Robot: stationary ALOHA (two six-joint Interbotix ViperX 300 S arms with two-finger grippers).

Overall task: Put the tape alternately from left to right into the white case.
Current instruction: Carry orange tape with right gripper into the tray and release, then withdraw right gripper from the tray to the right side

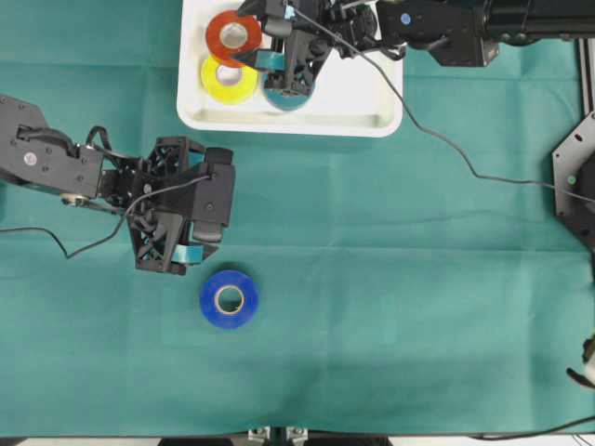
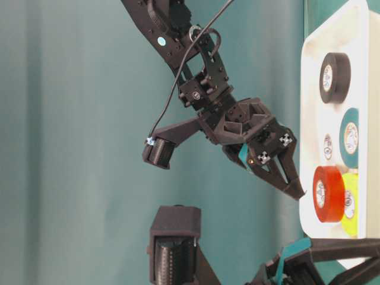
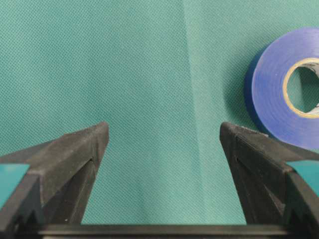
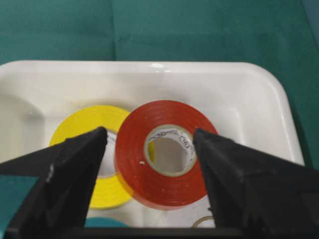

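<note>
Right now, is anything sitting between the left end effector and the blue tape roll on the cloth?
Nothing visible does. The left end effector is open just beside the blue tape roll, with only bare green cloth between them.

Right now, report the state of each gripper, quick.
Left gripper: open, holding nothing, beside the blue tape.
Right gripper: open over the white case, jaws either side of the red tape, not gripping it.

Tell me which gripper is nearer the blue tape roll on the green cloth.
Left. The left gripper hovers open just beside the blue tape roll; the right gripper is far off, over the white case.
</note>
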